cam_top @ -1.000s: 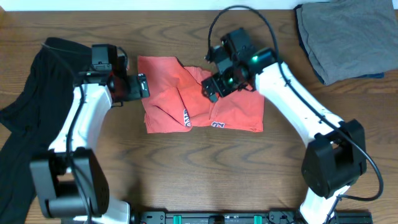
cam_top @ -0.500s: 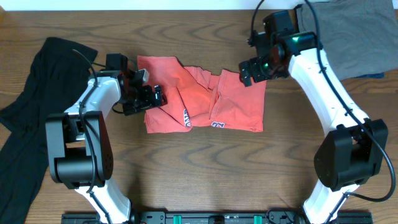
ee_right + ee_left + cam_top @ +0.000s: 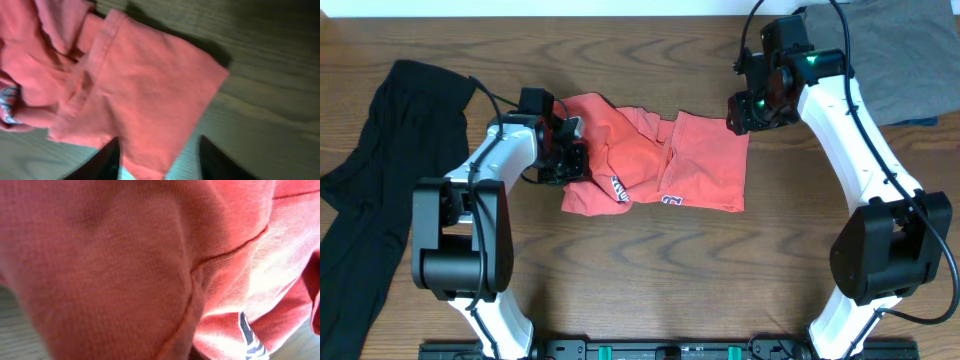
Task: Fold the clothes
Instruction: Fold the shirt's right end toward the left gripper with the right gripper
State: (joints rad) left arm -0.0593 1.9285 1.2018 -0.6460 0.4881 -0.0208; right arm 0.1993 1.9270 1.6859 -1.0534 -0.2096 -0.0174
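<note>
The coral-red T-shirt (image 3: 700,165) lies crumpled in the middle of the table, with bits of white lettering at its front edge. My left gripper (image 3: 572,160) is pressed into the shirt's left edge. The left wrist view is filled by coral fabric (image 3: 125,255) with a seam and a scrap of print (image 3: 250,340), and the fingers are hidden. My right gripper (image 3: 740,112) hangs at the shirt's far right corner. In the right wrist view its two dark fingers (image 3: 102,162) stand apart with the corner of the shirt (image 3: 145,95) between them. A long black garment (image 3: 380,160) lies at the left.
A folded grey garment (image 3: 890,60) sits at the far right corner, over something dark blue. The black garment runs along the left edge of the wooden table (image 3: 640,270).
My left gripper moved right into the shirt's left edge and closed, and that edge shifted right. My right gripper slid to the shirt's far right corner with its jaws narrowing.
</note>
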